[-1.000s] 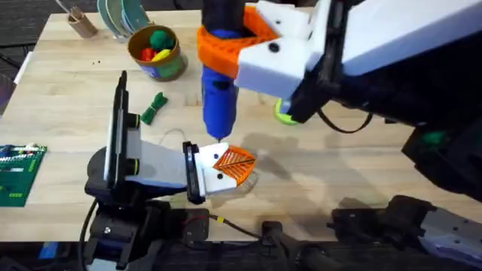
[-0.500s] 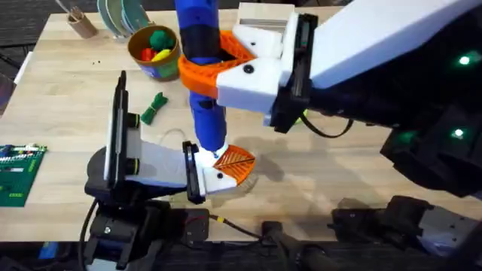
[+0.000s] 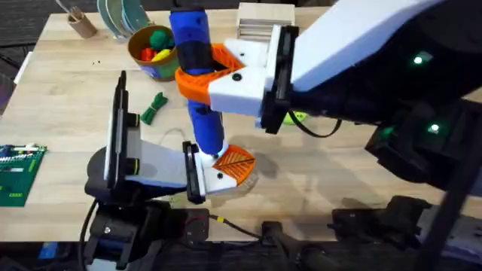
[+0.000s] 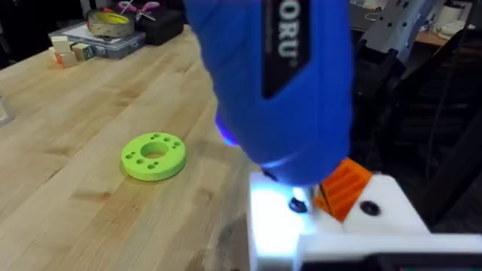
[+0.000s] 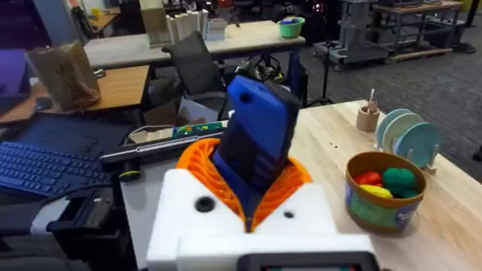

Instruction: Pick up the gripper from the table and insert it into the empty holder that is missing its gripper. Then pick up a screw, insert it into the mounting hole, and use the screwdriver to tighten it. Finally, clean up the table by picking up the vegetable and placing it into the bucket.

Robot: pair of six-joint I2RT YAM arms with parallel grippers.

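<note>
Pinching the blue screwdriver, marked "ORU", the right gripper presses its tip onto the holder.

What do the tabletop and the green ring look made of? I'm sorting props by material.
The pale tabletop looks like wood in a smooth satin finish: grain lines and plank seams run along it. The bright-green round ring with holes looks like moulded or printed plastic, matte and evenly coloured, though that is less certain.

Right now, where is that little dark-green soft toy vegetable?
In the overhead view the dark-green soft toy vegetable lies on the wooden table, left of the blue-handled screwdriver and just below the yellow-orange round bucket.
</note>
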